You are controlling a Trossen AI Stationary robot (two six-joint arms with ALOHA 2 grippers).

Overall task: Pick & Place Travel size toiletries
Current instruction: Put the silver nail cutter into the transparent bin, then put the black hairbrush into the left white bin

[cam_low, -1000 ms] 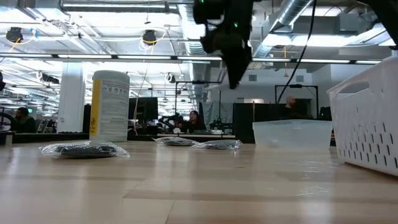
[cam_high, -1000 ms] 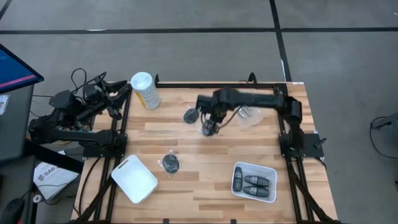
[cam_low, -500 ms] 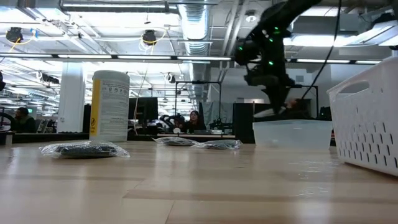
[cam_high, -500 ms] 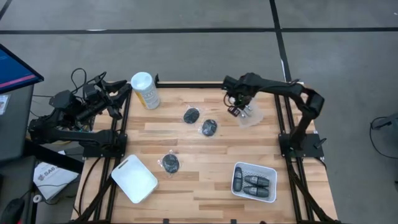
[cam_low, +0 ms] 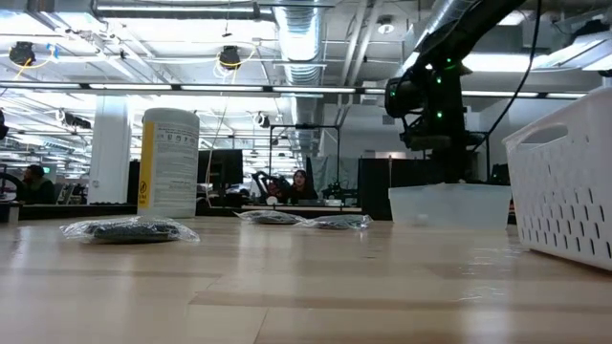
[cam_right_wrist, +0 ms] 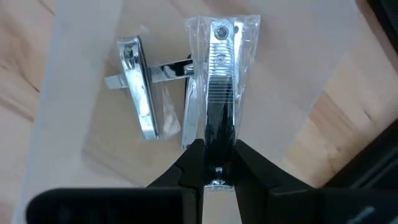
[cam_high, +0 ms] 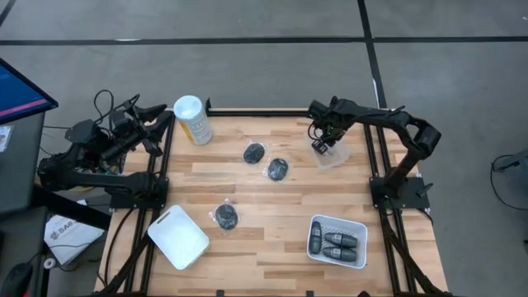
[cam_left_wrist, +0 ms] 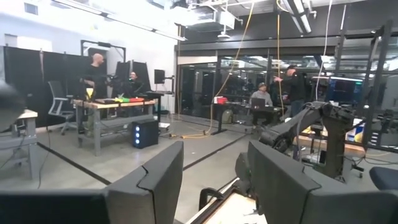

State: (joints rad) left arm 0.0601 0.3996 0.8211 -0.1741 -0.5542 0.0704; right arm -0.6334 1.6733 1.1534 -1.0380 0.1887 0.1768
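Our right gripper [cam_right_wrist: 211, 169] hangs over the clear tray [cam_high: 332, 157] at the table's far right, jaws clamped on a wrapped nail clipper [cam_right_wrist: 219, 93]. Another clipper [cam_right_wrist: 138, 84] lies in the tray beside it. Three wrapped discs [cam_high: 278, 168] lie mid-table; capsules sit in the white basket [cam_high: 356, 232]. Our left gripper [cam_left_wrist: 211, 180] waits off the table's left edge, jaws apart.
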